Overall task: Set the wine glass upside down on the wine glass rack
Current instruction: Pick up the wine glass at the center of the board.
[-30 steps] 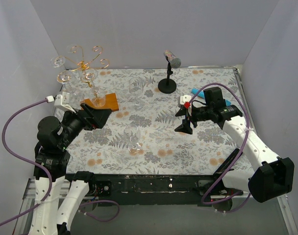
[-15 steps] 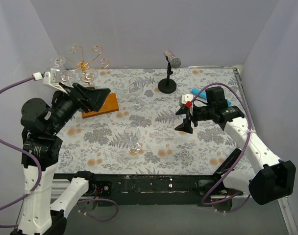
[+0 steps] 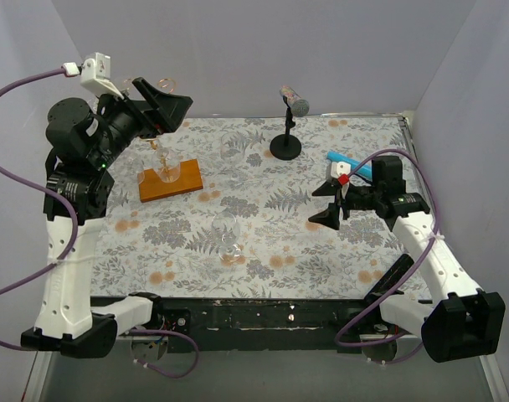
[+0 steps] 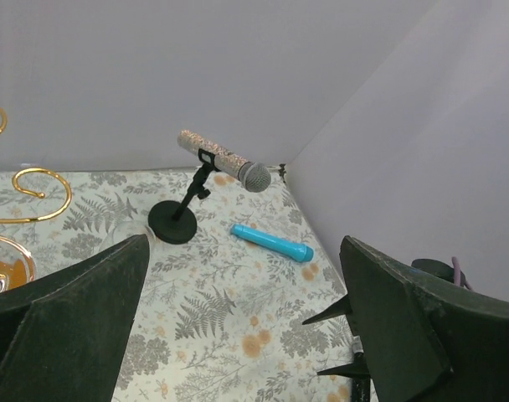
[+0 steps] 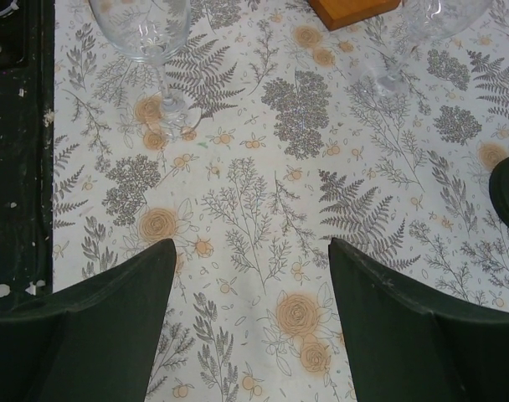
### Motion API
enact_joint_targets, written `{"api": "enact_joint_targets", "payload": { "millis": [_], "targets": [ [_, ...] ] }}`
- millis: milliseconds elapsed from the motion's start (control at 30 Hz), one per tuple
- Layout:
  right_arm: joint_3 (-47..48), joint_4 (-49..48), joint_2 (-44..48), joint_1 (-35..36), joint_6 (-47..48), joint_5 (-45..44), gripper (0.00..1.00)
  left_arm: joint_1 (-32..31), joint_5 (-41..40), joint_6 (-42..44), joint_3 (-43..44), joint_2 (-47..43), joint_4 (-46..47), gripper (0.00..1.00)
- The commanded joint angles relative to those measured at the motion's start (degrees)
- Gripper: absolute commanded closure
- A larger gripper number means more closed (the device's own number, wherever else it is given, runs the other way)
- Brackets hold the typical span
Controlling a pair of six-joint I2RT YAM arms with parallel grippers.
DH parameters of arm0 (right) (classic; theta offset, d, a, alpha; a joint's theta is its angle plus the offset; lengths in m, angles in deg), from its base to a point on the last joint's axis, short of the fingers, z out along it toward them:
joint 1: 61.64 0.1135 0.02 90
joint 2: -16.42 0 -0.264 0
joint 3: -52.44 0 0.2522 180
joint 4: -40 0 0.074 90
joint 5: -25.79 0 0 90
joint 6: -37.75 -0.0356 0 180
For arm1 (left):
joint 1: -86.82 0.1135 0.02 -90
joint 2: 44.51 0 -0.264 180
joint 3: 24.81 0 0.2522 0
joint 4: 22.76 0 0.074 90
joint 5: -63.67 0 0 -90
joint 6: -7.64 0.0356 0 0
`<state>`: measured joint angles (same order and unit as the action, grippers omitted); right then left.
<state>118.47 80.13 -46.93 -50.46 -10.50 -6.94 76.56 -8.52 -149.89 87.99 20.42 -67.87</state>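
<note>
The left claw hangs high over the back left corner of the table. Its jaws are spread wide and there is nothing between them. It hides most of the top of the wine glass rack. From above, only two gold curls show past the claw, with the thin stem and the orange-brown wooden base below. A glass shows at the stem just above that base, but I cannot tell how it is carried.

Right of the rack, near the middle of the flowered cloth, the wine glass stands upright on its foot. It is well apart from both claws. A second glass stands farther back, between the rack and the microphone on its black stand.

The right claw is low over the cloth, right of centre. Its jaws are wide apart and hold nothing. A blue tube lies behind it.
</note>
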Motion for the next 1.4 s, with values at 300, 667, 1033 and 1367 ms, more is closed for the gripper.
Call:
{"api": "enact_joint_targets", "payload": {
  "millis": [300, 667, 1033, 1367],
  "targets": [
    [-3.7, -6.3, -1.0, -0.5, -2.9, 5.1, 0.19, -0.2, 1.5, 0.8, -4.2, -3.1, -1.3, 0.02],
    [-4.2, -8.2, -2.3, 0.4, -5.8, 6.1, 0.19, -0.1, 2.7, 1.5, -8.6, -5.3, -2.3, 0.02],
    [12.9, 1.1, -10.3, 20.7, -8.2, -9.8, 0.21, -0.1, -0.5, 1.4, -16.1, -13.7, -2.8, 0.02],
    [26.8, -3.1, -20.1, 24.9, -21.1, -27.8, 0.26, -0.1, -2.5, 1.3, -20.6, -19.5, -3.2, 0.02]
  ]
}}
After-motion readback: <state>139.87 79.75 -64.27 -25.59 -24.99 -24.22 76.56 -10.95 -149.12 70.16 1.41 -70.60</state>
